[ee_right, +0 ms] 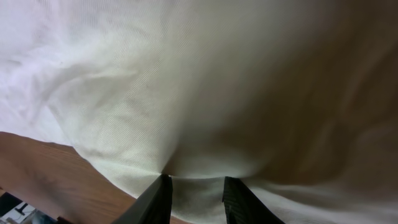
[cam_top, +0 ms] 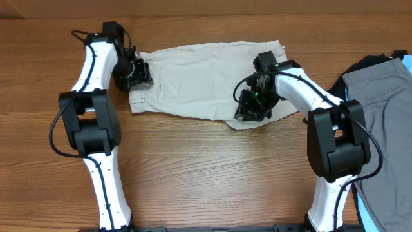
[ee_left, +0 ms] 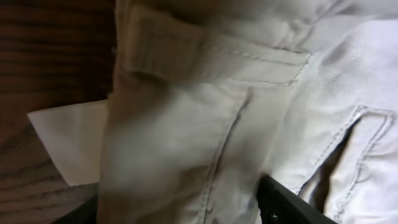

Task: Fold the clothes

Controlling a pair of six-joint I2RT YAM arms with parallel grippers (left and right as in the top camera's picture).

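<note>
Across the middle of the brown wooden table lies the one pair of cream cotton shorts, stretched sideways, with its waistband end toward the left arm and its leg end toward the right arm. From above I can make out only a single leg outline, so my guess is that the legs already lie one over the other. The fold that would bring the hem to the waistband looks not yet made, since the cloth lies at full length with a loose corner poking out at the near right.

At the waistband end the left gripper sits right on the edge of the cloth. Its own camera is filled with a stitched belt loop, a slit pocket and a small white tag, with two dark fingers in view, so I can tell that it is spread. Over the leg end, the right gripper has its two fingers standing a narrow gap apart with cloth between them. The weave puckers at one tip, which reads to me as a pinch on the hem.

Counting up: one pair of shorts, one tag, two arms and two grippers. Well apart at the right edge are one flat grey garment lying over one crumpled black garment, neither of them touched
</note>
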